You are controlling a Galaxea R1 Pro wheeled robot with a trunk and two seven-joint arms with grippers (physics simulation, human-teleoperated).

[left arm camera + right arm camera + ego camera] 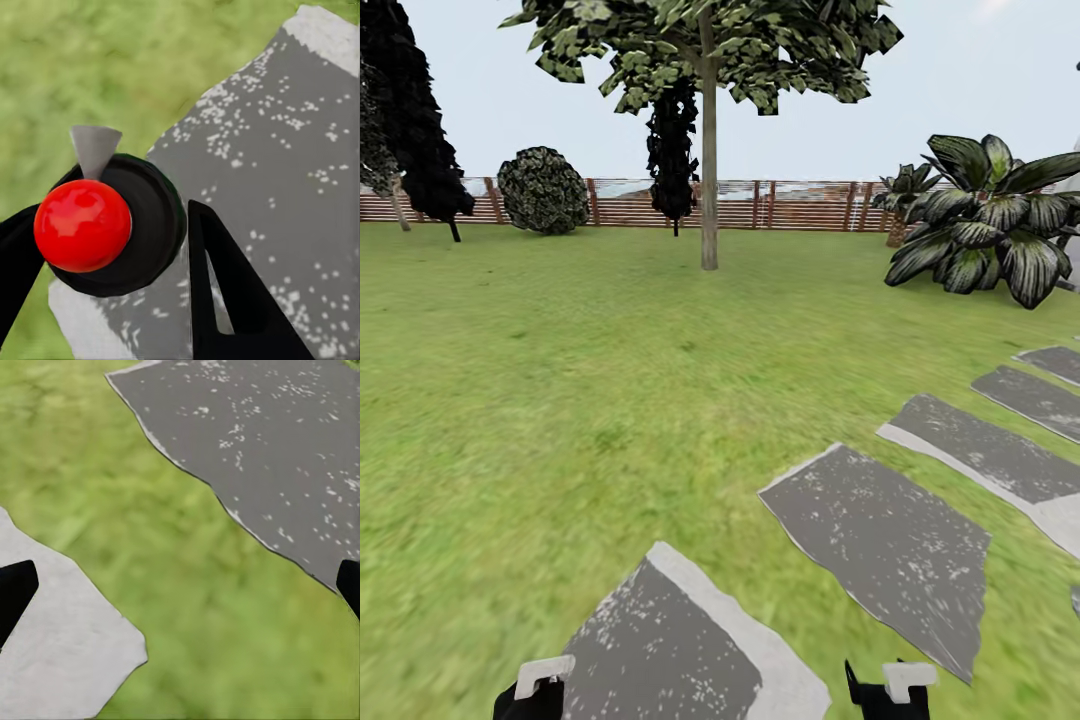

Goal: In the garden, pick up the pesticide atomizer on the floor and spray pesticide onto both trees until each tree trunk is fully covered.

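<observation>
Fenced garden (560,400) lawn with trees (708,150)

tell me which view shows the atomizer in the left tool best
The left wrist view: the atomizer sits between the left tool's black fingers, its red knob and grey nozzle facing the camera. The head view catches just the tool's top at the bottom edge.

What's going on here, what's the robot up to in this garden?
The robot's left hand is closed around the pesticide atomizer, seen from above with its red top. The right hand is open and empty over grass and stepping stones. A tree stands ahead across the lawn, still some way off, its trunk not yet within spraying range.
</observation>
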